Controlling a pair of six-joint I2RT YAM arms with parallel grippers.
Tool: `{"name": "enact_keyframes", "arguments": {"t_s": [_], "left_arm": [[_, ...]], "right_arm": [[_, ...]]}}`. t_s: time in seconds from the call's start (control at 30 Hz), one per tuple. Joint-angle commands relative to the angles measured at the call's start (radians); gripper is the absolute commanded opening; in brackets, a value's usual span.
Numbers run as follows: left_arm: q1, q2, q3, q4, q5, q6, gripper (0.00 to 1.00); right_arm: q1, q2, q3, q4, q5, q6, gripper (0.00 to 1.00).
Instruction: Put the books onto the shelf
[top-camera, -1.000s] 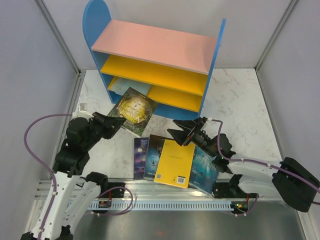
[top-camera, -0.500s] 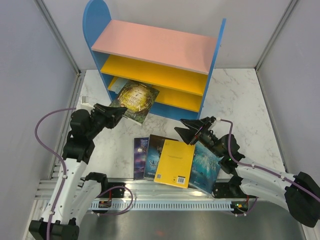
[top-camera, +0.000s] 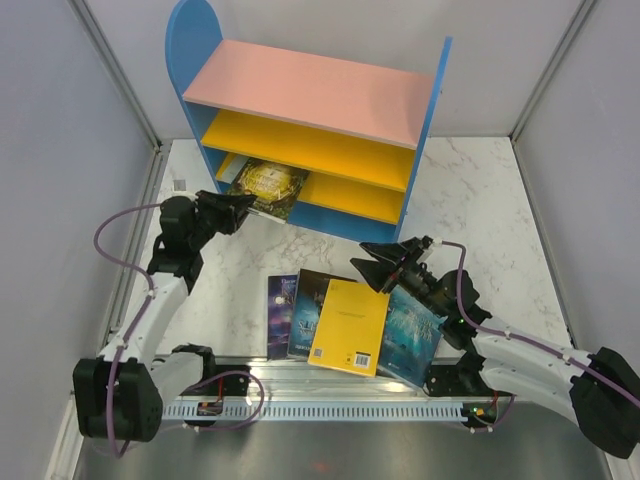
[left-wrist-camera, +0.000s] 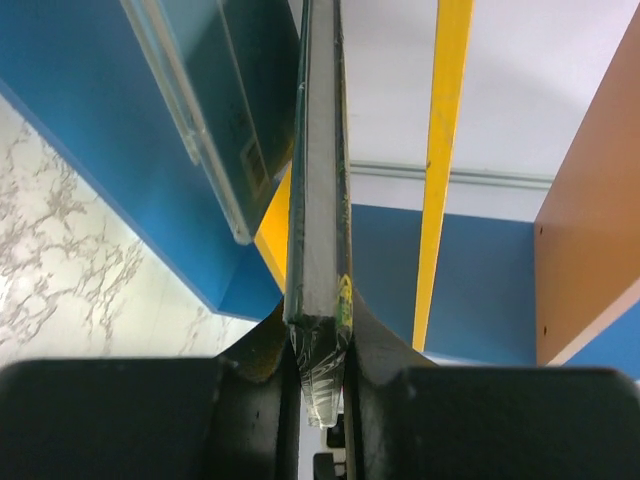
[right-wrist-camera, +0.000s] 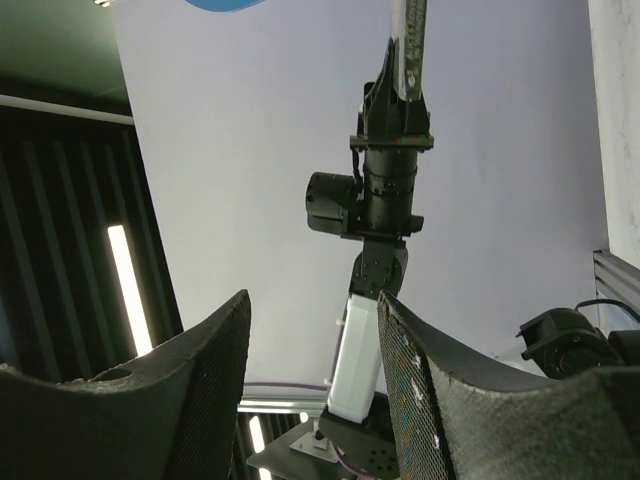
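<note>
on the left, the left gripper (top-camera: 241, 208) is clenched on the near edge of the dark fantasy book (top-camera: 268, 185), whose far half is already under the upper yellow-orange board of the shelf (top-camera: 190, 60), at the left end of the lower board. the left wrist view shows the book edge-on between the two pads, gripped right at its rim, with a book already lying there (left-wrist-camera: 205, 115) just beneath it and the blue side panel close by.

the step in hand looks like the push-in. to do it well, i judge the arm should drive straight along the book's own plane and keep it level, so the leading edge slides over the lying book instead of catching on it or shoving it back. the hold is shallow, so a slow push matters: any snag could twist the thin cover out of the pads. the book should stay off the blue side panel, and the pads should part only once most of it rests on the board, with the arm then backing out along the same line.

in the middle of the table (top-camera: 480, 190), four books wait, overlapping in a row near the arm bases: a purple one (top-camera: 281, 315), a dark blue one (top-camera: 306, 308), the yellow one (top-camera: 350, 326) on top, and the teal ocean one (top-camera: 410, 338).

on the right, the right gripper (top-camera: 362, 259) hovers above the yellow book's far edge, jaws apart and holding nothing; it is best kept clear of the shelf front until the left arm is out.
</note>
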Motion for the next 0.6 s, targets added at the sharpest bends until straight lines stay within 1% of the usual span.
{"name": "enact_keyframes", "arguments": {"t_s": [0.0,0.13,0.17,0.23,0.43,0.57], "left_arm": [[0.015,0.079,0.078,0.241,0.008,-0.059,0.02],[0.021,0.206,0.147,0.269,0.034,-0.049,0.02],[0.023,0.207,0.147,0.269,0.041,-0.047,0.02],[0.026,0.262,0.170,0.268,0.044,-0.041,0.02],[0.047,0.361,0.211,0.226,0.047,-0.013,0.02],[0.060,0.435,0.271,0.182,0.091,0.026,0.02]], "right_arm": [[-0.010,-0.039,-0.020,-0.021,0.010,-0.005,0.58],[-0.025,-0.082,-0.038,-0.052,0.028,-0.002,0.58],[-0.030,-0.088,-0.041,-0.056,0.031,-0.002,0.58],[-0.041,-0.099,-0.049,-0.062,0.035,0.002,0.58],[-0.071,-0.099,-0.055,-0.062,0.036,0.007,0.57],[-0.088,-0.076,-0.052,-0.047,0.030,0.009,0.57]]}}
